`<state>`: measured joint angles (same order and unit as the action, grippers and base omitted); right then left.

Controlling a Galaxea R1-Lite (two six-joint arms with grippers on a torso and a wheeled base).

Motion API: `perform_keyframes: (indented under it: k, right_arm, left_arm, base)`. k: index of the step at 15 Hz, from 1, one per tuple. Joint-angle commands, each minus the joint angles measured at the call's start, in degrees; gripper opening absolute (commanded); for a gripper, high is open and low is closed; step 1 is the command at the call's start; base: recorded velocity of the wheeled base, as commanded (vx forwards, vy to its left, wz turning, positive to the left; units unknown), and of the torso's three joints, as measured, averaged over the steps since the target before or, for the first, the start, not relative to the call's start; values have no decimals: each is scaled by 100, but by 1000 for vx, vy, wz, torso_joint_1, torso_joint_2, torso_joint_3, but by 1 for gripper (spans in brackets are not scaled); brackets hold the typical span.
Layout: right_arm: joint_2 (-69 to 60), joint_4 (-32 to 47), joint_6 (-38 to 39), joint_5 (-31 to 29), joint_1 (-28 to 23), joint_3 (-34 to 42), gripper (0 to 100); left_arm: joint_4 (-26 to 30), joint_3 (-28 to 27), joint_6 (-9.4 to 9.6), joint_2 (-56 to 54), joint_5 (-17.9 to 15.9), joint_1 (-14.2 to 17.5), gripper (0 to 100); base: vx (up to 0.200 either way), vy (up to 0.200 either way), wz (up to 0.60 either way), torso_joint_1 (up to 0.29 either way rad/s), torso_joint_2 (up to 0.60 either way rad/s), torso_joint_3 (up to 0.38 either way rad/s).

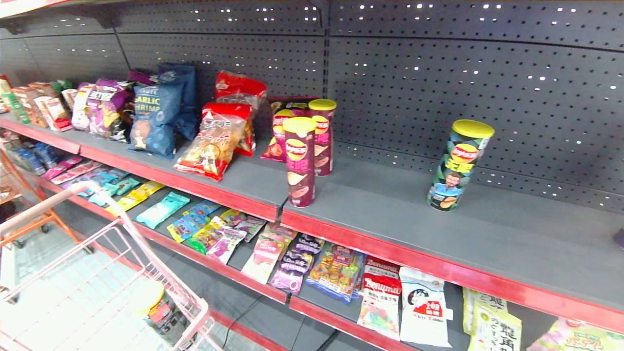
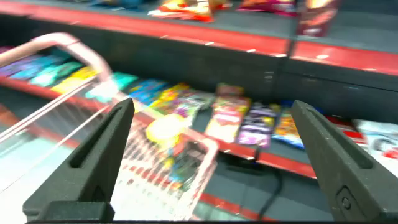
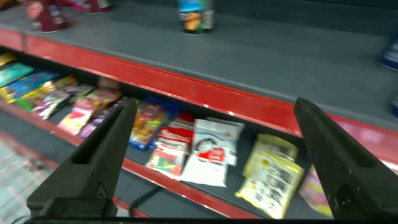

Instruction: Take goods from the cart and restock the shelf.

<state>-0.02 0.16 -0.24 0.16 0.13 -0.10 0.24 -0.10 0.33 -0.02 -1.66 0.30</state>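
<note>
- While both claws stood wide open w/ nothing between the fingers, no goods were in hand. The left claw hung above the cart; the right claw faced the shelving, off to the cart's right.
- Task item: a yellow-lidded can sat inside the cart, in the basket corner nearest the shelving & close to the wire wall. Upright or tipped: couldn't tell. It was the one item I could make out in there.
- The upper shelf ran beyond the cart & higher than its rim. It carried two maroon cans, upright, one just behind the other, to the cart's right.
- A green can stood upright farther from the cart, well apart from the maroon pair. Lids up, flat base down: prob. for stability & so labels face out.
- Bags filled the shelf stretch almost straight beyond the cart, leaning back on each other & toward the pegboard. Soft bags likely won't stand alone, hence the lean.
- The lower shelf, beyond the cart at approx. rim level, held flat packets lying face up side by side.
- Judgement: restock not far along; next step likely the left claw going down for the can.
- The open stretch between the maroon & green cans looked the natural slot.
- Risks: wire wall crowding the grip, round can slipping.
</note>
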Motion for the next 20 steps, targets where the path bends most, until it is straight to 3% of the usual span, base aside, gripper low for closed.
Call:
perform_keyframes:
  k: [1, 5, 10, 20]
  right_arm:
    - [2, 2, -2, 2, 4, 1, 100]
    - [2, 2, 7, -7, 4, 1, 100]
    - [2, 2, 16, 2, 4, 1, 100]
    - [2, -7, 16, 2, 4, 1, 100]
  left_arm:
    - [2, 1, 2, 2, -1, 5, 100]
    - [2, 1, 2, 2, -1, -4, 100]
    - [2, 1, 2, 2, 8, 5, 100]
    - [11, 1, 2, 2, -1, 5, 100]
  base:
    - [0, 0, 600, 12, 2, 2]
    - [0, 0, 600, 4, 4, 0]
    - [0, 0, 0, 0, 0, 0]
    - [0, 0, 0, -140, 338, 188]
